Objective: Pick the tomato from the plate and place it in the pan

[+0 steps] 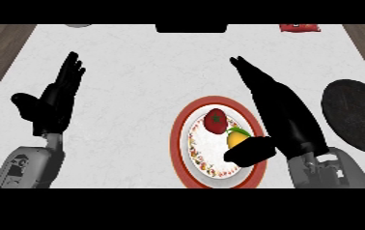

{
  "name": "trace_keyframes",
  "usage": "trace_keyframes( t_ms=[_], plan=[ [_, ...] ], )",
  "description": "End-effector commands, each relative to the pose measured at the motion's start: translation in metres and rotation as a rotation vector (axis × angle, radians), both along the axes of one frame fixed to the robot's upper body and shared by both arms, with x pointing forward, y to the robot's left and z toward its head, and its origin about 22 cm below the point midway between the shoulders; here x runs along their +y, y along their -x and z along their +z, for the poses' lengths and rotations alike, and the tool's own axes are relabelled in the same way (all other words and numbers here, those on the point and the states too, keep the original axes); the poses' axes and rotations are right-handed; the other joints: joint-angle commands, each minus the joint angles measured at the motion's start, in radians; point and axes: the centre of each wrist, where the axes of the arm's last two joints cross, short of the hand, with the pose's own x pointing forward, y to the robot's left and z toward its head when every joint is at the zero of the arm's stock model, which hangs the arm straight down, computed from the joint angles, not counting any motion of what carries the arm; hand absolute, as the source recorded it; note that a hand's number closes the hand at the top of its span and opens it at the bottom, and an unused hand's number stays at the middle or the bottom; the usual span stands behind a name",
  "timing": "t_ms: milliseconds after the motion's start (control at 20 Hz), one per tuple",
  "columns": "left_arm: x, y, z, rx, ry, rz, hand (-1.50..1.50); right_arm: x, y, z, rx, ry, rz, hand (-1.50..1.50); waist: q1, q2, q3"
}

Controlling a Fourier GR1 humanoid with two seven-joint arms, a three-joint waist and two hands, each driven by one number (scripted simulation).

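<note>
The open, empty right robot hand (285, 113) hovers by the tomato (215, 119); its thumb risks catching the yellow fruit (237, 137), perhaps a lemon.

Red tomato (215, 120), yellow fruit (236, 138), red-rimmed white plate (176, 142), black pan (346, 112), pale marbled counter (143, 79)

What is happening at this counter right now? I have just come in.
The right robot hand is open and reaches over the right rim of a red-rimmed plate, with its thumb above the plate's lower right part. It holds nothing. A red tomato lies on the plate next to a yellow fruit. The dark pan is at the right edge, and the tomato is not yet in it. The left robot hand rests open at the left, fingers up.
</note>
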Motion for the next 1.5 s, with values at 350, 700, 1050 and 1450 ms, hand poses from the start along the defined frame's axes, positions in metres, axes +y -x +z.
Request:
trace_keyframes(
  t_ms=[350, 700, 1050, 1450],
  plan=[
    [0.002, -0.006, 0.001, 0.010, 0.004, -0.013, 0.00, -0.010, -0.021, -0.040, 0.124, 0.042, -0.001, -1.50, -0.002, 0.001, 0.000],
    [0.011, 0.006, -0.003, 0.003, 0.013, -0.006, 0.00, 0.017, -0.045, -0.051, 0.196, 0.107, 0.059, -1.50, 0.004, 0.001, 0.000],
    [0.018, -0.009, 0.004, 0.006, 0.011, -0.001, 0.00, 0.013, -0.049, -0.077, 0.238, 0.185, 0.051, -1.50, -0.001, 0.002, 0.000],
    [-0.010, -0.001, 0.011, 0.011, 0.007, 0.005, 0.00, 0.026, -0.065, -0.074, 0.300, 0.342, 0.018, -1.50, 0.002, 0.001, 0.000]
  ],
)
